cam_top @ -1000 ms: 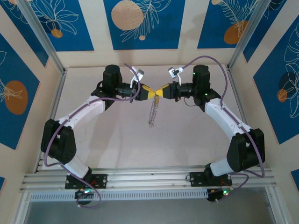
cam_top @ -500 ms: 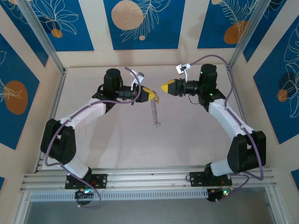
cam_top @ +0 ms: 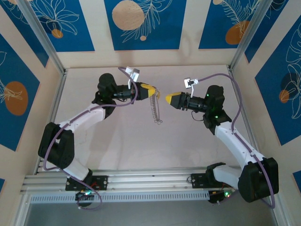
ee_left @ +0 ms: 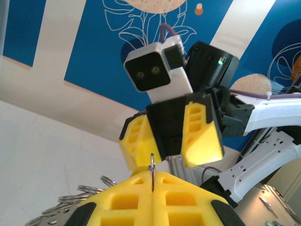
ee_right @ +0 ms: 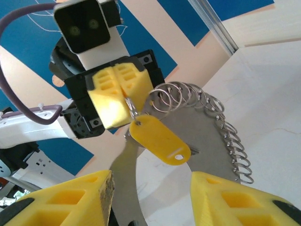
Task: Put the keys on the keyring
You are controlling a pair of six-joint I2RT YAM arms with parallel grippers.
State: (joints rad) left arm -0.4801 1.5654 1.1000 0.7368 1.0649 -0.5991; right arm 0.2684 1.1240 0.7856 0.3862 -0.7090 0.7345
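Left gripper [cam_top: 153, 91] is clamped tight, yellow fingertips pressed together on a thin wire ring at the top of the chain of split rings [cam_top: 154, 110]. The left wrist camera shows that ring standing edge-on in the seam between the pads [ee_left: 141, 200].

Right gripper [cam_top: 167, 98] faces it just beside, tip to tip but apart, jaws spread with nothing between them. Its two fingers [ee_right: 240, 200] frame the bottom of its own view.

Count so far: two arms, two grippers, one chain and one key. The key [ee_right: 160, 139] is a flat yellow oblong with a small slot near its free end. It dangles from the pinched ring right under the left gripper [ee_right: 123, 101], in the air between the two grippers.

The chain [ee_right: 221, 123] curls out from that same spot and hangs down towards the table. Its rings are many and overlapping, too bunched to count.

Below is a pale, plain tabletop [cam_top: 117, 141] with an aluminium rail [cam_top: 141, 181] along the near edge. Beige walls close it in, carrying blue panels [cam_top: 141, 23] with white leaf outlines and peach discs. Purple cables [cam_top: 221, 66] loop over both wrists.
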